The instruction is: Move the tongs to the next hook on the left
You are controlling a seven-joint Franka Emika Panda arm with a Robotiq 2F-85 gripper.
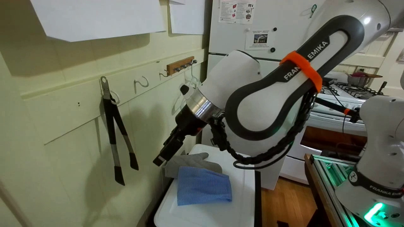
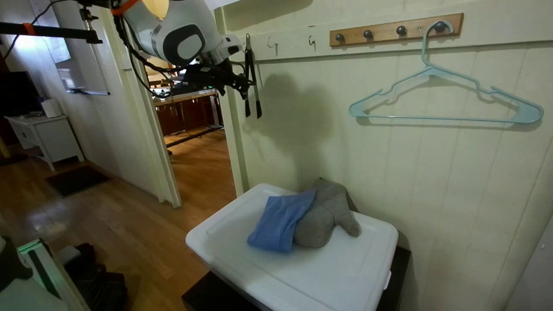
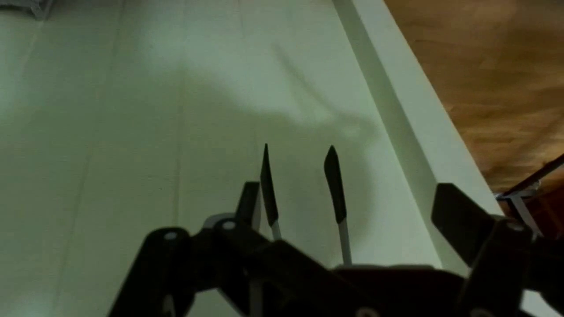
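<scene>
White lid [image 2: 319, 272]: 1 cloth [image 2: 280, 222], 1 mitt [image 2: 319, 220]

Exterior views toward fridge [image 1: 233, 41], toward wall [image 2: 432, 181], sharing white lid [image 1: 241, 192]; wrist view at same wall, hand [image 3: 347, 200] close.

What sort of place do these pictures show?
Probably a home kitchen, or a corner beside one. In an exterior view there are a stove, what looks like a white refrigerator, and long tongs hanging on the wall.

Black and grey tongs [image 1: 111, 129]
</scene>
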